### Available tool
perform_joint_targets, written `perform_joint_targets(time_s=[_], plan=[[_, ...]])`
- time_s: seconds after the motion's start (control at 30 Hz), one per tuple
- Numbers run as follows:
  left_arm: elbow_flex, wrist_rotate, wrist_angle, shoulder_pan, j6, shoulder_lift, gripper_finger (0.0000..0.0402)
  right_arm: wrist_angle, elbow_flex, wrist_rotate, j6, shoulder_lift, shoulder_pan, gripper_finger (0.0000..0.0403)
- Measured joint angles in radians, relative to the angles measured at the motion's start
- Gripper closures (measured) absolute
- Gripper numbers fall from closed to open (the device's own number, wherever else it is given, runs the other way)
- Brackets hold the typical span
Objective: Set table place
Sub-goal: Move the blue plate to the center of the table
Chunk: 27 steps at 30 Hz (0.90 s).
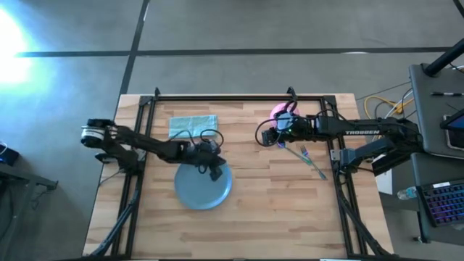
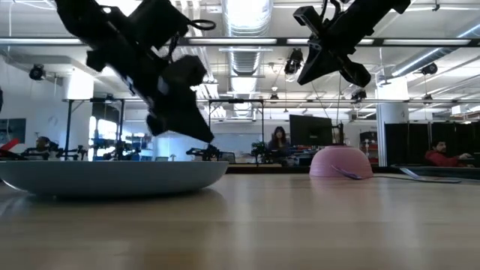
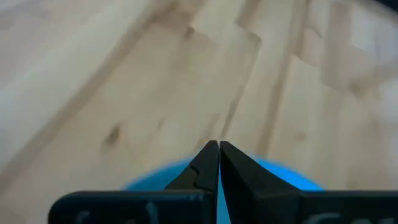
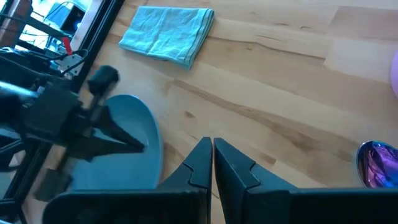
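Observation:
The round blue plate [image 1: 197, 192] lies flat on the wooden table [image 1: 254, 217], left of the middle. My left gripper [image 1: 217, 174] hangs shut and empty just above the plate's far right part; it also shows in the low view [image 2: 206, 136] and its wrist view [image 3: 218, 144]. The pink bowl [image 1: 280, 112] sits rim down, a dome in the low view [image 2: 341, 161]. My right gripper [image 1: 262, 135] is shut and empty in the air beside it, well above the table [image 2: 358, 77]. The purple-headed spoon [image 4: 378, 165] and the pale green fork [image 1: 314, 164] lie on the table at the right.
A folded teal cloth [image 1: 192, 125] lies at the far left of the table, also in the right wrist view [image 4: 168, 32]. The black rail frame [image 1: 239, 97] runs around the table. Bare wood lies along the near half. People sit in the room behind.

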Motion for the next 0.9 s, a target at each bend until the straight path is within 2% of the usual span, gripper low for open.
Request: perform_joint_targets(time_s=[0.07,0.23,0.37,0.57,0.77,0.9], plan=[[0.002,0.001,-0.149,-0.007,-0.024,-0.068,0.0401,0.001,0.000,0.002,-0.004,0.000,-0.001,0.0394],[-0.006,-0.166,-0.684,-0.037,-0.208,-0.223,0.0401,0.004,-0.002,0.021,-0.018,0.000,-0.007,0.0394],[-0.044,-0.185,-0.893,-0.044,-0.331,-0.333,0.0401,0.009,-0.003,0.047,-0.022,0.000,-0.024,0.0394],[-0.113,-0.168,-0.993,-0.044,-0.554,-0.472,0.0401,0.013,-0.004,0.048,-0.030,0.000,-0.056,0.0394],[-0.230,0.082,-0.964,-0.057,-0.690,-0.511,0.0401,0.016,-0.004,0.048,-0.036,0.000,-0.069,0.0394],[-0.265,0.189,-0.877,-0.085,-0.719,-0.488,0.0401,0.016,-0.004,0.048,-0.038,0.000,-0.073,0.0394]])
